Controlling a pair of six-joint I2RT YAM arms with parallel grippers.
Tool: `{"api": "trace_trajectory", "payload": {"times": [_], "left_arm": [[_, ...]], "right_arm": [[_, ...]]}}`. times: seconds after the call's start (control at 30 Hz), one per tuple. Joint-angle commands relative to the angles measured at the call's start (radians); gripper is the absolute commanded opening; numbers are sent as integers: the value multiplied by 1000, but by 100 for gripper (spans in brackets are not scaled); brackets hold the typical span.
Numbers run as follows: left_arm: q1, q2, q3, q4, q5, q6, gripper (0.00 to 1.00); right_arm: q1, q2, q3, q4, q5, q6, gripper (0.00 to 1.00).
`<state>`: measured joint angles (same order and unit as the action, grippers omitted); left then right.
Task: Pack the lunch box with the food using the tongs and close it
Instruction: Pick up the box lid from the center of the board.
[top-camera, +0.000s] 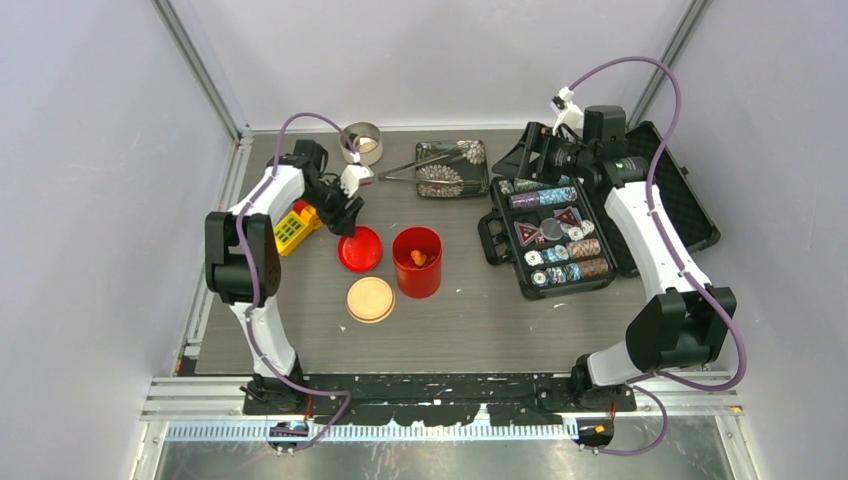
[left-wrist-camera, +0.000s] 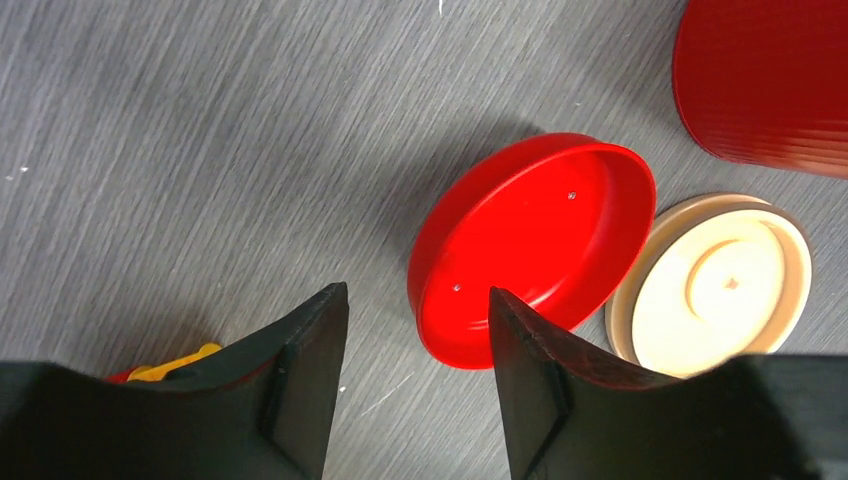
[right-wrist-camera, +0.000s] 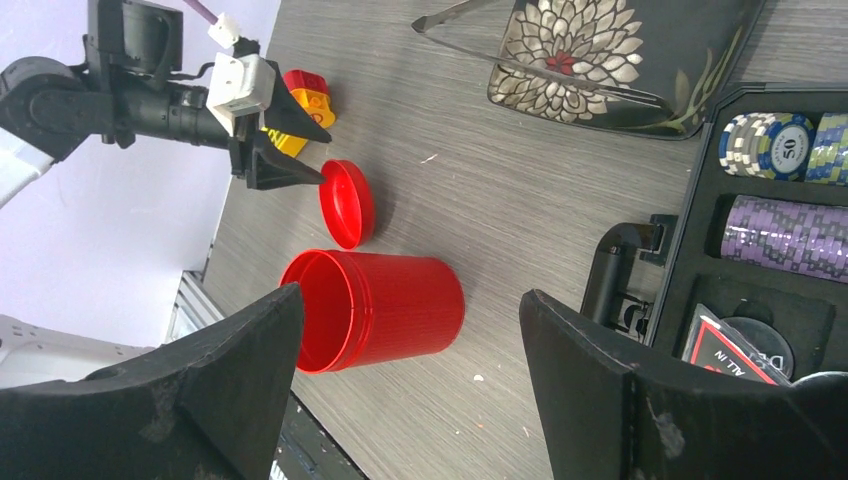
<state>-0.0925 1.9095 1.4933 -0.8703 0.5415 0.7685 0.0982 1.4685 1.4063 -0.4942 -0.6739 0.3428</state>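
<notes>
On the grey table (top-camera: 480, 320), nearest the arm bases, a beige disc lid (top-camera: 370, 299) lies flat. Just beyond it stands the red canister (top-camera: 417, 285), ribbed, upright and open, with an orange bit of food (top-camera: 418, 257) inside. The disc is at the canister's 8 o'clock. At its 9 o'clock lies the red lid (left-wrist-camera: 540, 235), hollow side up.

The left pincer (left-wrist-camera: 415, 292) hangs over that lid's edge. Its jaws are apart with the rim between them and are not clamped on it. A yellow-and-red block (top-camera: 290, 230) sits just to the left of it.

Farther off, at the canister's 12 o'clock, thin silver tongs (top-camera: 405, 168) rest across a flowered dish (top-camera: 455, 182). A round tub (top-camera: 375, 150) is at 11 o'clock. At 3 o'clock is an open chip case (top-camera: 690, 210), where the right pincer (right-wrist-camera: 410, 292) hovers, jaws wide and empty.
</notes>
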Motion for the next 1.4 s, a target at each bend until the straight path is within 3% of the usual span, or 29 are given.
{"api": "trace_trajectory", "payload": {"times": [0.0, 0.2, 0.5, 0.63, 0.97, 1.23, 1.37], "left_arm": [[-24, 26, 46, 21, 12, -18, 54], [-38, 40, 31, 39, 0, -51, 39], [-43, 8, -10, 98, -80, -86, 6], [-42, -26, -19, 109, -84, -109, 0], [-6, -100, 106, -34, -12, -206, 0], [1, -335, 74, 137, 9, -180, 0], [-55, -430, 83, 196, -71, -104, 0]], "right_arm": [[2, -57, 7, 35, 16, -12, 84], [3, -53, 14, 37, 17, -4, 83], [3, -34, 1, 121, 9, 93, 82], [7, -34, -9, 151, 3, 115, 82], [13, -54, -25, 181, -11, 127, 82], [14, -42, -1, 225, -19, 206, 82], [14, -18, 33, 298, -27, 338, 82]]}}
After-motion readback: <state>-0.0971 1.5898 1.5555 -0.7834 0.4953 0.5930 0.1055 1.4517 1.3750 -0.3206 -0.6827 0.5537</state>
